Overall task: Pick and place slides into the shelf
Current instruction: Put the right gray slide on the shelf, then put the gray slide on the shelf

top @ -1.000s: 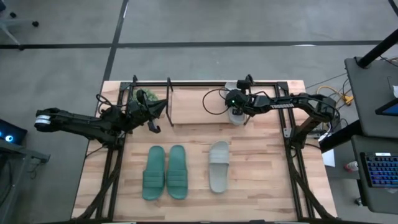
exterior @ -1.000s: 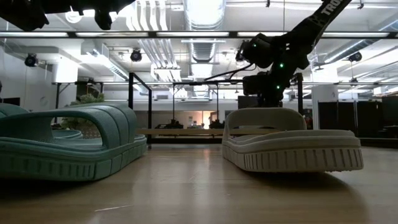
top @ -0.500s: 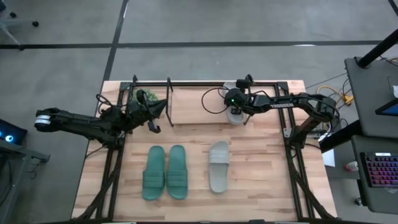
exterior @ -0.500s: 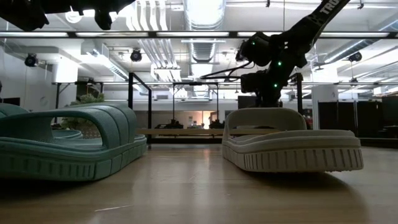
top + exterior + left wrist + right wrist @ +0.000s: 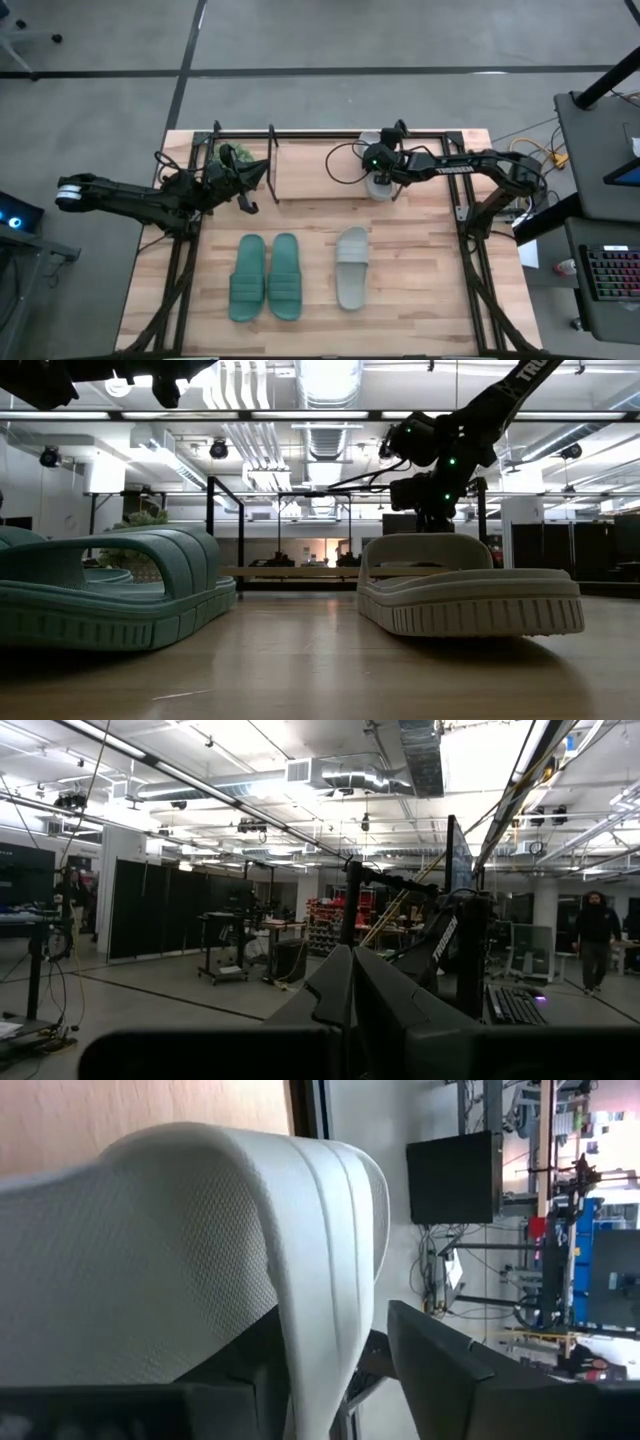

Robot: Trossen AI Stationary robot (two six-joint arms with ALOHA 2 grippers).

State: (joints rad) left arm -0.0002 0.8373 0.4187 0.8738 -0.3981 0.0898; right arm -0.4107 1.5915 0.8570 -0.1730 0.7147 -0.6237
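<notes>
The shelf [image 5: 300, 133] stands along the table's far edge. A grey-white slide [image 5: 381, 188] sits in its right part, mostly hidden under my right gripper [image 5: 379, 181], which comes at it from above. In the right wrist view the gripper is open, and the slide's ribbed strap [image 5: 330, 1250] stands between its fingers. A second grey-white slide [image 5: 351, 267] and the teal pair [image 5: 266, 277] lie flat on their soles at mid-table. My left gripper [image 5: 260, 173] hangs shut and empty just left of the shelf. My right gripper has one finger [image 5: 235, 1380] under the arch of the slide's strap, close to its inner side [image 5: 290, 1340]. Whether that finger touches the strap I cannot tell. The other finger [image 5: 440, 1370] stands clear outside the strap with a gap between.
A small green plant [image 5: 232, 155] stands just left of the shelf, beside my left arm. An upright black hoop [image 5: 272, 165] forms the shelf's left end. Bare wood lies between the shelf and the slides [image 5: 120, 590] on the table.
</notes>
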